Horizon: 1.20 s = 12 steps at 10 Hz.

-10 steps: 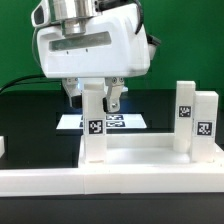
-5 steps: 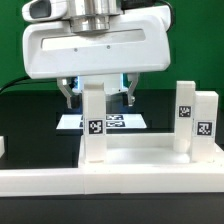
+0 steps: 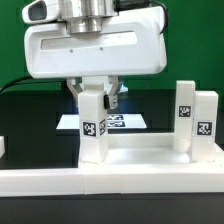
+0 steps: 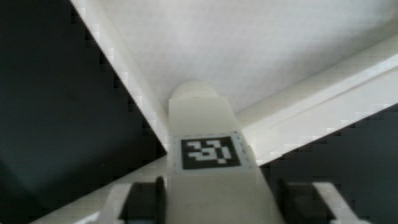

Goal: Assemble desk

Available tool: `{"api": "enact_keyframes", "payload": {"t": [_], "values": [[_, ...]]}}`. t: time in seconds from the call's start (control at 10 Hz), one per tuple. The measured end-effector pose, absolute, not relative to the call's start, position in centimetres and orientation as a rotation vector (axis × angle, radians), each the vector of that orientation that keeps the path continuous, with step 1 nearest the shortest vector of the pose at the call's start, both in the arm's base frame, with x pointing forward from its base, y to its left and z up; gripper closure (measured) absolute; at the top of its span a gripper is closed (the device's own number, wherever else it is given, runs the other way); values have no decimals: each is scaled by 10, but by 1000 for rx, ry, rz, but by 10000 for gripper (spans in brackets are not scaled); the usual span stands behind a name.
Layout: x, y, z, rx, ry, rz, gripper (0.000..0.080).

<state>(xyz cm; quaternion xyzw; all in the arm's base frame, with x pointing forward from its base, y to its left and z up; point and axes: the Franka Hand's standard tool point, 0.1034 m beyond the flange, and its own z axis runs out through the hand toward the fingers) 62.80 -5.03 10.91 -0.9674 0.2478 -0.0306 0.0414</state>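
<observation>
The desk's white rimmed panel (image 3: 140, 158) lies flat on the black table. A short square white leg (image 3: 92, 125) with a black-and-white tag stands at the panel's corner on the exterior view's left, upright. My gripper (image 3: 95, 97) hangs straight above it, its fingers (image 3: 112, 98) pressed against the leg's top on both sides, shut on it. In the wrist view the leg (image 4: 210, 130) runs up between the dark pads (image 4: 146, 200) of my gripper (image 4: 222, 202), over the panel (image 4: 249, 50). Two more tagged legs (image 3: 185, 115) (image 3: 205, 120) stand upright at the panel's right end.
The marker board (image 3: 128, 122) lies flat behind the panel. A long white rail (image 3: 100, 183) runs along the front. A small white part (image 3: 3, 147) shows at the exterior view's left edge. A green wall stands behind the table.
My fingers stood wide apart around the leg half a second ago and have closed in onto it. The leg has turned slightly and now shows two side faces.
</observation>
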Motion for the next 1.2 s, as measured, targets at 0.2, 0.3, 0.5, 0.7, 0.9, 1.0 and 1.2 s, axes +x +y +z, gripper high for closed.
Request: {"api": "enact_keyframes", "payload": {"t": [0.2, 0.3, 0.5, 0.7, 0.9, 1.0, 1.2], "values": [[629, -50, 109, -2802, 1204, -77, 504], [629, -48, 109, -2651, 1498, -60, 505], [630, -40, 107, -2254, 1981, 31, 506], [632, -43, 107, -2040, 2151, 64, 506], [632, -42, 106, -2065, 2127, 62, 498], [632, -42, 106, -2143, 2048, 50, 498], [632, -46, 105, -2494, 1589, -13, 320]]}}
